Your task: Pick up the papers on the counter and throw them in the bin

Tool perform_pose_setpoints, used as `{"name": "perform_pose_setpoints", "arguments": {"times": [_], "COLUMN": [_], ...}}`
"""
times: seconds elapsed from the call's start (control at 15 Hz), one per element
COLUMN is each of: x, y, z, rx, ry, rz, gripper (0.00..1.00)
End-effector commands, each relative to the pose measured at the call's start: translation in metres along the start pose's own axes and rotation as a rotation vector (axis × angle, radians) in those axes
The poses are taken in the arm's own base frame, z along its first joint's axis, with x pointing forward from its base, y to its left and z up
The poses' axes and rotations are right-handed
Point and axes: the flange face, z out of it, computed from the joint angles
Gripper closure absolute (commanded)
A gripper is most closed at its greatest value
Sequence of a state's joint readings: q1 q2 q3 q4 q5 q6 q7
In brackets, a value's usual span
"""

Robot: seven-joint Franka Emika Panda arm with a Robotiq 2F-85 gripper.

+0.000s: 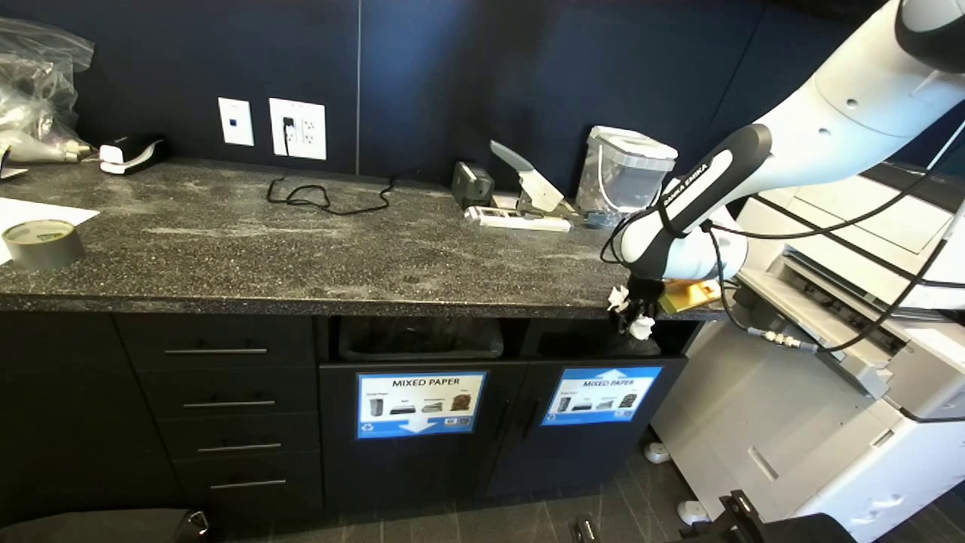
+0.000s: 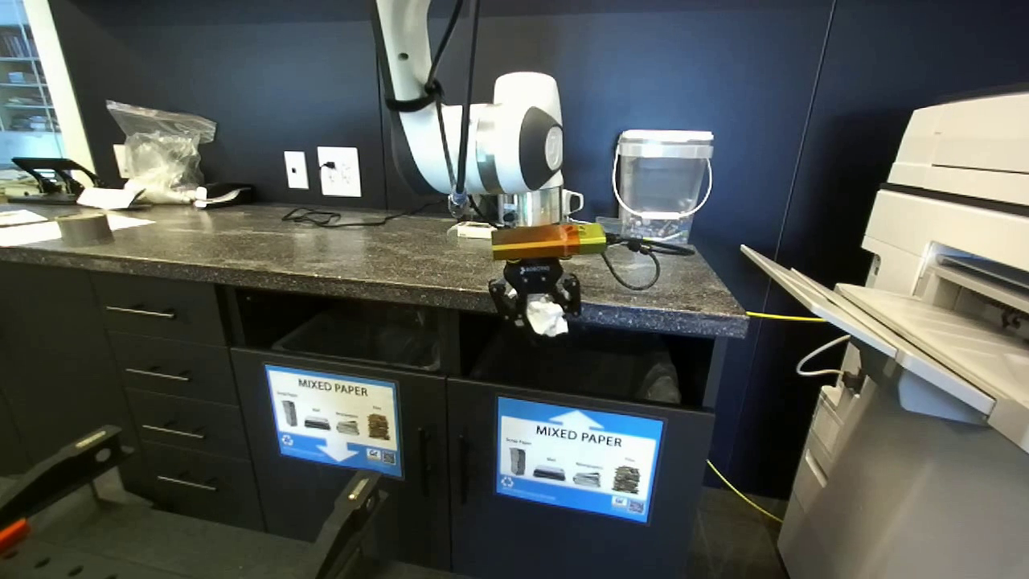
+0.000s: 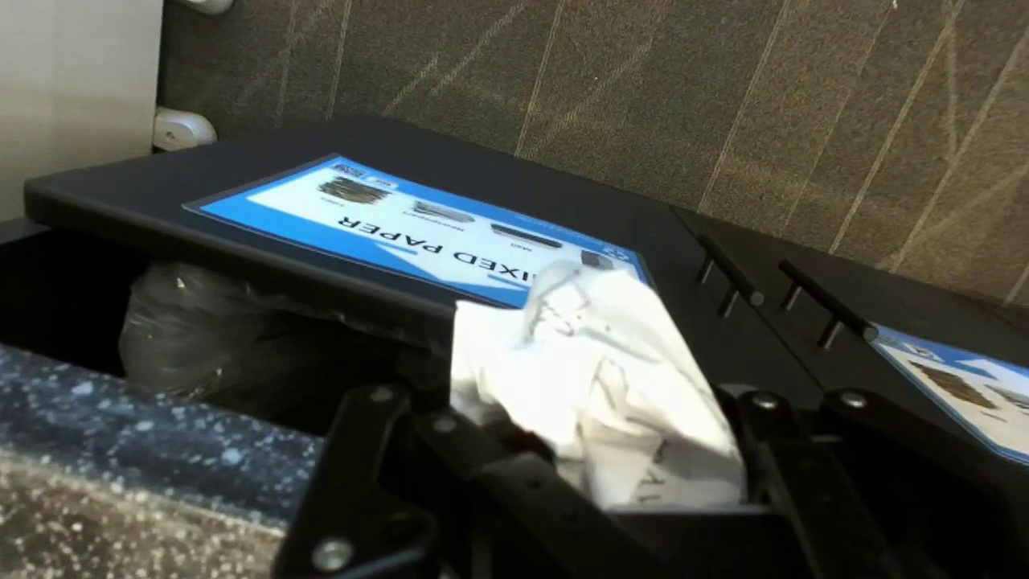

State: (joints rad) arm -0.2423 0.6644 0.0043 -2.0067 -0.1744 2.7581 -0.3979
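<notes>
Above the counter [image 1: 301, 260], the arm [image 1: 814, 113] slopes downward and bends at the wrist. The gripper [image 2: 541, 315] points down just beyond the counter's front edge; its fingers are drawn in, clamped on a crumpled paper wad [image 3: 595, 394] positioned in front of the counter.

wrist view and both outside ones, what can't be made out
Inside of the bin: lost in shadow, wrist view.
Gripped side of the paper: hidden by the pincer, wrist view.
Smallest print on the signs: too small, both exterior views.
Printer: cut off by the right edge, both exterior views.
</notes>
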Motion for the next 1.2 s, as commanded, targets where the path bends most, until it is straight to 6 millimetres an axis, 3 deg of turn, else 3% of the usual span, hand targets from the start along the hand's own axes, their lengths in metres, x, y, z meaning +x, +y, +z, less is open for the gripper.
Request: {"name": "perform_pose_setpoints", "arguments": {"times": [0.0, 0.27, 0.47, 0.87, 1.13], "x": [-0.025, -0.052, -0.060, -0.063, -0.054], "y": [0.000, -0.008, -0.008, -0.022, -0.032], "z": [0.002, 0.011, 0.018, 0.044, 0.065], "rx": [0.024, 0.020, 0.008, 0.047, 0.068], "ry": [0.028, 0.048, 0.123, 0.229, 0.283], "rz": [0.048, 0.080, 0.115, 0.155, 0.168], "gripper": [0.90, 0.89, 0.90, 0.89, 0.90]}}
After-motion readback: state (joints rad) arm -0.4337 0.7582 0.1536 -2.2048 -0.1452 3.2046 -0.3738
